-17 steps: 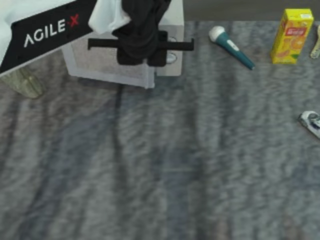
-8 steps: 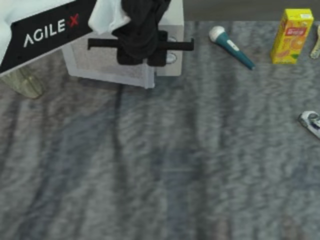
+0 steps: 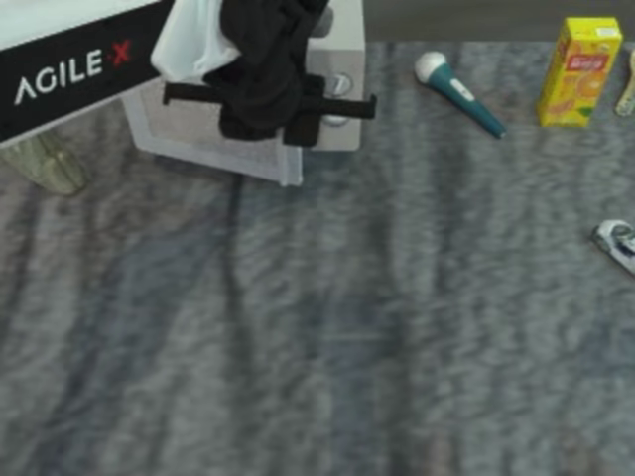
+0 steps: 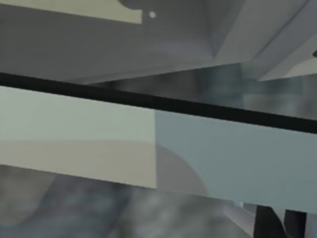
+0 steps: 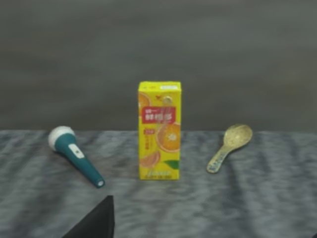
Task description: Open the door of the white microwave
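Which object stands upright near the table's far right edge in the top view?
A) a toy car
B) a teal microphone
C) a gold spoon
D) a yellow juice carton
D: the yellow juice carton stands upright there, while the teal microphone lies flat to its left.

The left arm's black tool point(image 3: 266, 91) has moved a little toward the desk's left, and the flat white door with speckled grey window point(image 3: 203, 129) has swung slightly more open.

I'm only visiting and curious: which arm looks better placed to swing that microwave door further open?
Left. Its hand sits right over the door of the white microwave, which stands slightly ajar. The right arm doesn't appear in the top view.
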Available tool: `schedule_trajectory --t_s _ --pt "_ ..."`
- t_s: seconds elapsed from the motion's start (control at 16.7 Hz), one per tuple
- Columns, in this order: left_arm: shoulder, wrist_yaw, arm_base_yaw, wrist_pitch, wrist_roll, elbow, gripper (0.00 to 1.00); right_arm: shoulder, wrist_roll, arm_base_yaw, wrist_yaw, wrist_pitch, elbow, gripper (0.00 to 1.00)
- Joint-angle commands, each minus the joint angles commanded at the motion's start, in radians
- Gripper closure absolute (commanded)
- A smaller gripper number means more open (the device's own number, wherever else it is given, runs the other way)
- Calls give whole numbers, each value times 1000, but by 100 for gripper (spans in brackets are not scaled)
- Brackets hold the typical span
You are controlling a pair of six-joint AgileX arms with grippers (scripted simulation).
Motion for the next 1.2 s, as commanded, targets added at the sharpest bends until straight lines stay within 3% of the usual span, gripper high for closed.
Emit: schedule_trajectory --t_s 1.2 --pt "-32 14 5 24 27 -28 100 0 0 0 0 0 0 0"
